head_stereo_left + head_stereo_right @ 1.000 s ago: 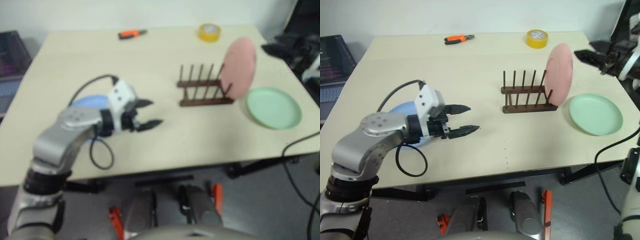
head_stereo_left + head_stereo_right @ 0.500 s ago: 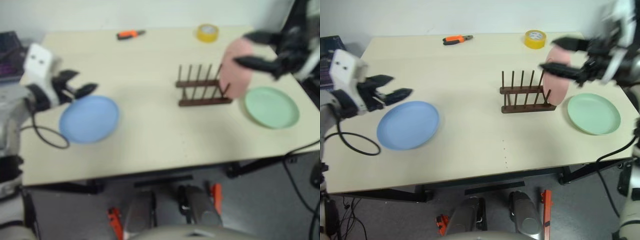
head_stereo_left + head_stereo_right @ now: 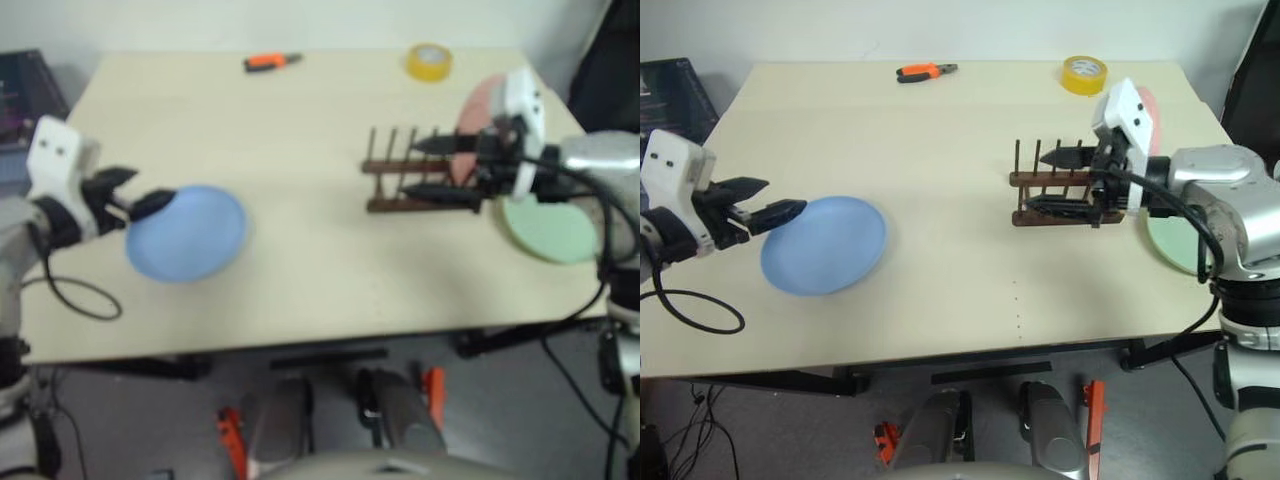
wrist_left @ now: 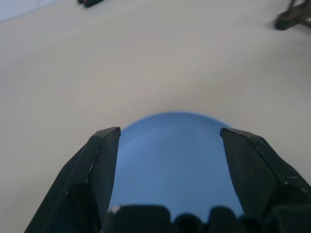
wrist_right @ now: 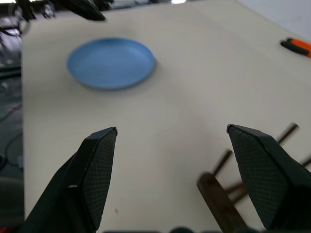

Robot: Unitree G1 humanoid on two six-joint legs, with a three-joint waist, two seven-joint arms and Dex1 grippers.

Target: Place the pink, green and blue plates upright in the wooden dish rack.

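Upright, pink plate (image 3: pixel 1150 103) in wooden dish rack (image 3: pixel 1065 200)

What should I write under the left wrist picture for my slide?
Open left pincer pointing over the blue plate lying flat on the table.

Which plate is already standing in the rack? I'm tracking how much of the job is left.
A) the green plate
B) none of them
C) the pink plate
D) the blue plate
C: the pink plate stands on edge at the far right end of the rack, while the blue plate and the green plate lie flat on the table.
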